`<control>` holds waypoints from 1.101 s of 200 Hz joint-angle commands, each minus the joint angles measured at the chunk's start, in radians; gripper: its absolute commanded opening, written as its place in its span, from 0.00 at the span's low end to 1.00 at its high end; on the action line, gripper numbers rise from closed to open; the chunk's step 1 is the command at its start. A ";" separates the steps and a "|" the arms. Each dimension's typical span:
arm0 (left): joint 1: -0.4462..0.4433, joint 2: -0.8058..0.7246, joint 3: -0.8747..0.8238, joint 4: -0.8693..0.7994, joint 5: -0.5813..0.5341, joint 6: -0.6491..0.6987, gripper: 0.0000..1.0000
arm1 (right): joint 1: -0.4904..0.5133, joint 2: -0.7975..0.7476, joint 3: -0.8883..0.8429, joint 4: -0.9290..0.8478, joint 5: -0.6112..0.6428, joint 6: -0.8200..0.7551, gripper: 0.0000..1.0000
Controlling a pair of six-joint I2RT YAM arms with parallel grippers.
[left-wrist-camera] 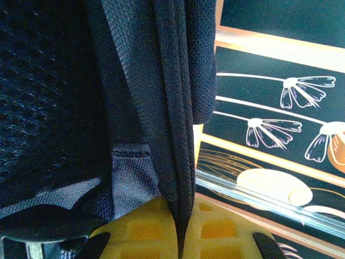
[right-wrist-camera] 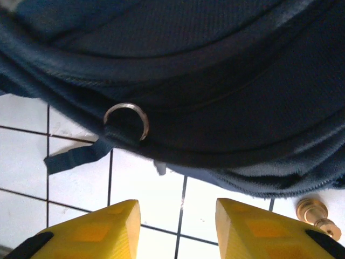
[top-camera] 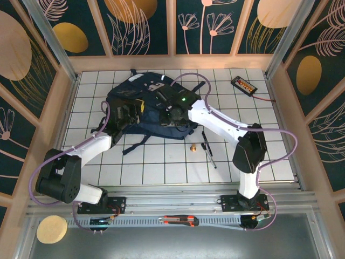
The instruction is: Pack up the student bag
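Here, the student bag (top-camera: pixel 145 105) lies on the tiled surface (top-camera: pixel 161 172), ahead of both claws. Its fabric (left-wrist-camera: pixel 178 162) is pinched in the closed left claw (left-wrist-camera: pixel 180 240). The right claw (right-wrist-camera: pixel 178 226) is held partly open and empty, just short of the bag's edge. The fabric is best lifted steadily, without tugging. A metal ring (right-wrist-camera: pixel 126 121) ahead of the right claw is shown from its wrist, and the pinch from the left wrist.

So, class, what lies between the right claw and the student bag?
Right wrist view: white table tiles and a loose strap end separate right claw from student bag.
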 commanded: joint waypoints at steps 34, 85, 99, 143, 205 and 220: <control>-0.006 -0.032 0.068 0.116 -0.003 -0.055 0.00 | 0.011 0.058 0.020 0.056 0.142 -0.005 0.35; -0.018 -0.022 0.066 0.123 0.000 -0.062 0.00 | 0.006 0.106 0.080 0.085 0.139 -0.005 0.35; -0.021 -0.017 0.064 0.126 0.001 -0.067 0.00 | 0.004 0.115 0.086 0.096 0.117 -0.002 0.37; -0.024 -0.006 0.073 0.123 0.012 -0.067 0.00 | -0.012 0.143 0.100 0.112 0.103 0.009 0.38; -0.026 -0.007 0.062 0.118 0.011 -0.066 0.00 | -0.026 0.159 0.140 0.086 0.136 -0.008 0.00; -0.026 0.000 0.060 0.110 0.015 -0.050 0.00 | -0.031 0.138 0.119 0.072 0.139 -0.018 0.00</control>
